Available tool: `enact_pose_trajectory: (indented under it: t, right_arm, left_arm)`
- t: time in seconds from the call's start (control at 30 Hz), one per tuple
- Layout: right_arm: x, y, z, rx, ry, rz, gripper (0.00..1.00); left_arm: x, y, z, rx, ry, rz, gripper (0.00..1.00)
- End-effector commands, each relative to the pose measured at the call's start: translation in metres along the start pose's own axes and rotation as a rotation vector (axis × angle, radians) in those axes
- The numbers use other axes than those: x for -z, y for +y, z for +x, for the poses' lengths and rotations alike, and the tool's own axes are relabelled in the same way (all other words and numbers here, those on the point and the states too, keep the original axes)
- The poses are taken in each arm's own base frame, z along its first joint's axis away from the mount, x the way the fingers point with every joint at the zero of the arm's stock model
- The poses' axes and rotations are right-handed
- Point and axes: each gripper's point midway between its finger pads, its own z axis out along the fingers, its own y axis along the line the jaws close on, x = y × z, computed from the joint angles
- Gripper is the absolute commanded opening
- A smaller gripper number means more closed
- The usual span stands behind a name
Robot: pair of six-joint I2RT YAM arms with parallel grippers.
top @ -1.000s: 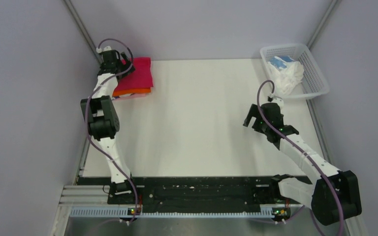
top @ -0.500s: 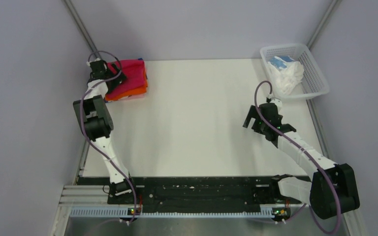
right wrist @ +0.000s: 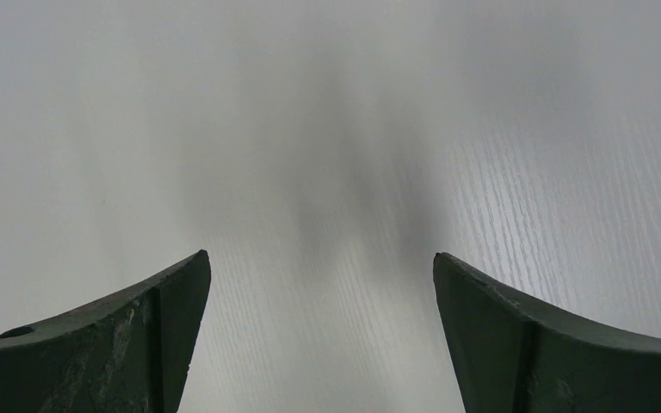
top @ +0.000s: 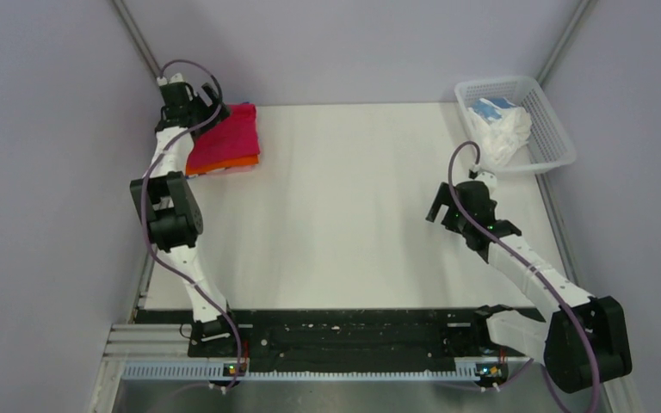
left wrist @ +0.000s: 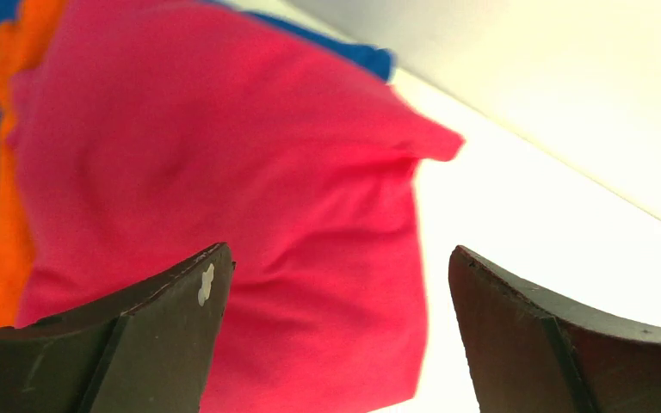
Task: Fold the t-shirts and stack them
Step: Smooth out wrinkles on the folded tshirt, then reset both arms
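Hanging with its jaws apart at the far-left corner, the left gripper (left wrist: pixel 337 255) faces the folded crimson-pink t-shirt (top: pixel 228 138) topping a stack beside the table (top: pixel 344 215) edge, orange t-shirt (top: pixel 234 163) and blue t-shirt (left wrist: pixel 368 57) showing only edges, while the right gripper (right wrist: pixel 320 258), likewise spread, hovers over bare tabletop near the far-right basket (top: pixel 558 142) holding a crumpled white t-shirt (top: pixel 503 131).

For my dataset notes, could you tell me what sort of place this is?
Likely a robotics lab cell: plain grey walls enclose a white tabletop holding a white plastic mesh basket and stacked folded t-shirts.
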Motion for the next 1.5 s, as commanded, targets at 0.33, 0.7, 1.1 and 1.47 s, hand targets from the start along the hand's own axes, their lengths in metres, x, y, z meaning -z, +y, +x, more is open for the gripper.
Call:
enact_pose_trajectory:
  t: [0.33,0.7,1.1,1.47]
  right_arm:
    - [0.017,-0.016,-0.041,-0.065,-0.249,0.048,0.99]
    - [0.017,-0.014,-0.041,-0.066,-0.270,0.022,0.99]
    - [0.028,-0.001,-0.047,-0.053,-0.257,-0.038,0.99]
    - [0.049,0.000,-0.025,-0.108,-0.195,-0.108,0.99]
  left_arm:
    - [-0.076,-0.089,-0.025,-0.065,-0.124,0.346,0.99]
    - [-0.129,-0.067,-0.054,0.001,-0.342,0.214,0.99]
    - [-0.005,-0.157,-0.116,-0.160,-0.412,0.264,0.99]
    - [0.172,-0.127,0.004,-0.125,-0.146,0.100,0.99]
